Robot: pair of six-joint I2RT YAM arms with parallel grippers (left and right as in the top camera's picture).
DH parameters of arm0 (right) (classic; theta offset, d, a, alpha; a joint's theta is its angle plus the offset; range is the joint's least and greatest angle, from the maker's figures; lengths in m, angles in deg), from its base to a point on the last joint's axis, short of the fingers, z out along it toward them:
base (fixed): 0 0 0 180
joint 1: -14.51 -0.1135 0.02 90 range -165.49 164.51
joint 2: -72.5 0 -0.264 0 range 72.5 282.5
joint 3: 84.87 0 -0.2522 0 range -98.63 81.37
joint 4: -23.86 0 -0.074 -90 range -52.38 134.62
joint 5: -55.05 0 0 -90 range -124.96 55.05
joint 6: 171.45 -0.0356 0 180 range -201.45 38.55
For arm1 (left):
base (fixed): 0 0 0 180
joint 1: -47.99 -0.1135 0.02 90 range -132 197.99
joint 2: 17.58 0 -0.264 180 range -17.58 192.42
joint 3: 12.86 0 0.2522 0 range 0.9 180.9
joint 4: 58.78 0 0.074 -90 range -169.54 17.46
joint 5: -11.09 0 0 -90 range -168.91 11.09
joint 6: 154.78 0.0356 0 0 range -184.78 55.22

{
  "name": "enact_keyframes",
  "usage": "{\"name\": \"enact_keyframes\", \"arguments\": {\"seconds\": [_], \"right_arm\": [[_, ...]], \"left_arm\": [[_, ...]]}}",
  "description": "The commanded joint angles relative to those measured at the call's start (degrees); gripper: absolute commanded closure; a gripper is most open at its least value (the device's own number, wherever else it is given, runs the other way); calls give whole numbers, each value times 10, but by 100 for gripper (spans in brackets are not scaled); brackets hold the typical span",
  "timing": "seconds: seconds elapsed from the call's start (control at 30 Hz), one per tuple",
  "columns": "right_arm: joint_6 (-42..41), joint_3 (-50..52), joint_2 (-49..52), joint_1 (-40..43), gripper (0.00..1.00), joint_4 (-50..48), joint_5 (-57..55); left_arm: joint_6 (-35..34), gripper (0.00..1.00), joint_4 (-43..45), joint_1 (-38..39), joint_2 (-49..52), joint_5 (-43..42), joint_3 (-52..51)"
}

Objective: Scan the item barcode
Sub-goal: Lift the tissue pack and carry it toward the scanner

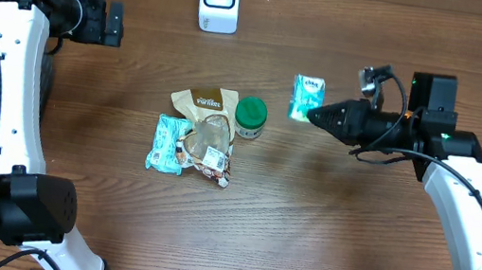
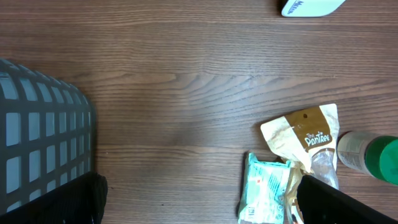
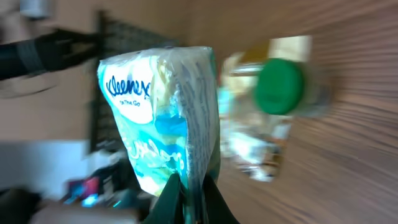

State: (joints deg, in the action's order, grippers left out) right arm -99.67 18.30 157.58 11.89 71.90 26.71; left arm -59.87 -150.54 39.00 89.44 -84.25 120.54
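On the wooden table [image 1: 303, 231] a green-lidded jar [image 1: 251, 115] stood beside a tan Pantree pouch [image 1: 200, 102], a teal tissue pack [image 1: 168, 143] against it; a grey basket [image 2: 37, 137] sat apart.

Got my right arm [image 1: 463, 187] stretched in toward the middle, right gripper [image 1: 313, 117] pinched tight on the tissue pack [image 1: 306, 95]. Left arm [image 1: 2, 71] is tucked at the far left, left gripper [image 1: 116, 24] spread wide.

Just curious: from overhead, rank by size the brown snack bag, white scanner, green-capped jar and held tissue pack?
1. brown snack bag
2. white scanner
3. held tissue pack and green-capped jar look alike; pack is lifted, so unsure.
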Motion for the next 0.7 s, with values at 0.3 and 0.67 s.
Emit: {"name": "enact_keyframes", "arguments": {"seconds": [0.3, 0.67], "right_arm": [[-278, -11, -5, 1, 96, -151, 171], [-307, -11, -5, 1, 96, -176, 176]], "left_arm": [[11, 0, 1, 0, 5, 2, 5], [11, 0, 1, 0, 5, 2, 5]]}}
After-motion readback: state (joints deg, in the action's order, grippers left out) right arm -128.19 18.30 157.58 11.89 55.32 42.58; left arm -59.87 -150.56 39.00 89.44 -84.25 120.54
